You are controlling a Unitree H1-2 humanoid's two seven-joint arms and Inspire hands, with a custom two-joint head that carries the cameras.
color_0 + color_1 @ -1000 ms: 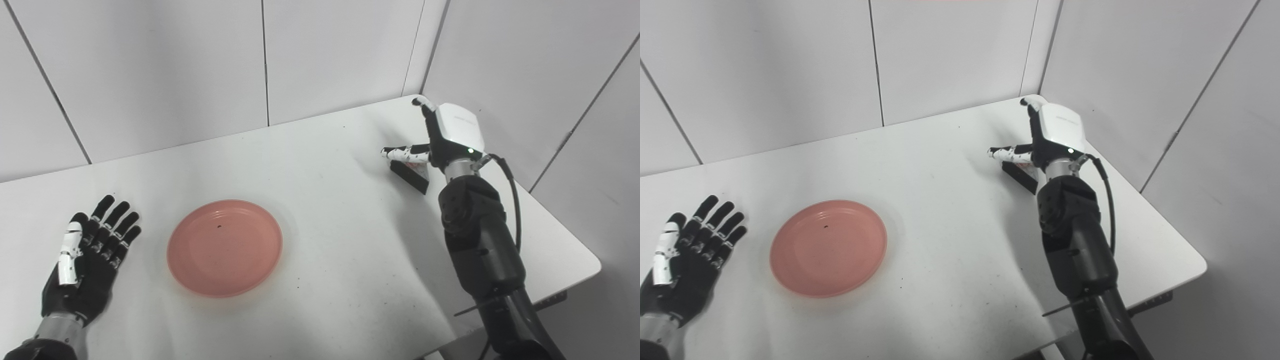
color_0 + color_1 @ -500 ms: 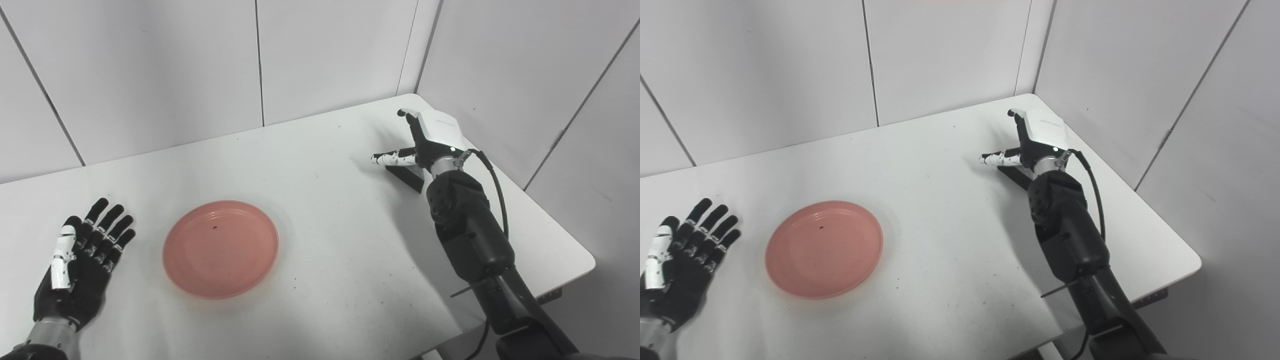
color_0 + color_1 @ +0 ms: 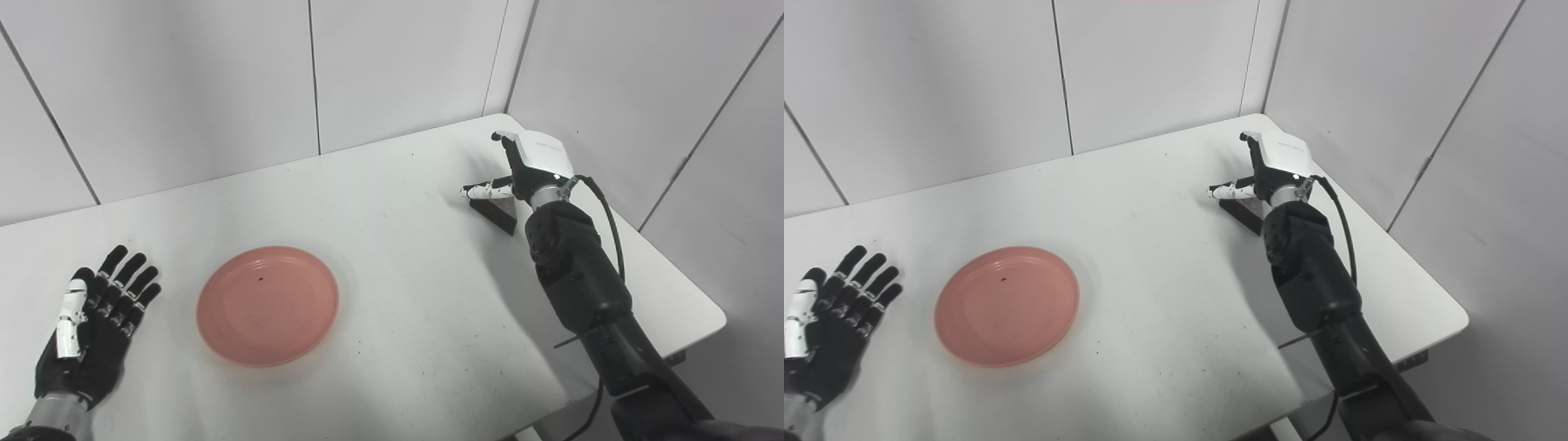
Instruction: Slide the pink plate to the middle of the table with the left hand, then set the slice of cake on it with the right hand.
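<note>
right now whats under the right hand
A dark slice of cake sits on the white table beneath the right hand, thumb reaching over it. The wrist covers its far end, so contact is unclear.

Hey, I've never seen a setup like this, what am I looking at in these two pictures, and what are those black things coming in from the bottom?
Both pictures come from two cameras side by side on a humanoid robot's head, looking down at a white table, so they show the same scene. The black things are its arms, each ending in a robot hand. The left robot hand lies flat and open on the table, holding nothing, beside a pink plate. The right robot hand reaches toward the far right corner, fingers spread over a dark slice of cake. It sits right at the cake, but is not gripping it. The cake looks to be resting on the table.
</note>
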